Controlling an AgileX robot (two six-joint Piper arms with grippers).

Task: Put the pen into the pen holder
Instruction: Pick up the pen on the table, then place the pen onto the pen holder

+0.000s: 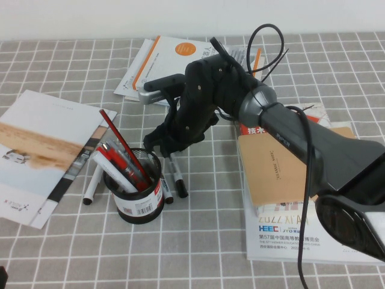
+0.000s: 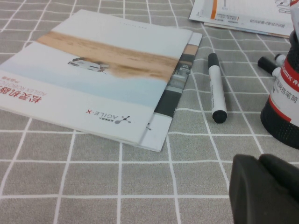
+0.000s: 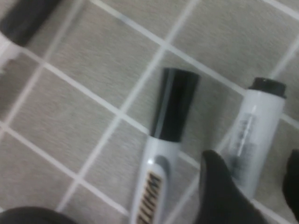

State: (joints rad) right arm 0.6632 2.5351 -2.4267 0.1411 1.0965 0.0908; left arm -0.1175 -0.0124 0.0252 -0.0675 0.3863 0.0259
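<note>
Item: pen holder, black mesh cup, upright, left of the counter's centre toward the near edge; already holds red-bodied pens and a thin dark-red pencil.

Item: pen, white barrel, lying flat on the gridded counter just beside the holder on its right, next to a twin marker. A third marker lies on the holder's left, beside a booklet.

Item: right gripper, low over the pair of markers, just behind the holder's rim; jaws parted, one dark finger beside the target barrel, nothing held yet.

Item: left gripper, parked near the counter's near left corner; closed and empty.

Risks: the two markers lie close, so closing may catch both or pinch the round barrel off-centre and roll it away. The arm sits near the holder; a sideways move could tip it or snag the pencil.
</note>
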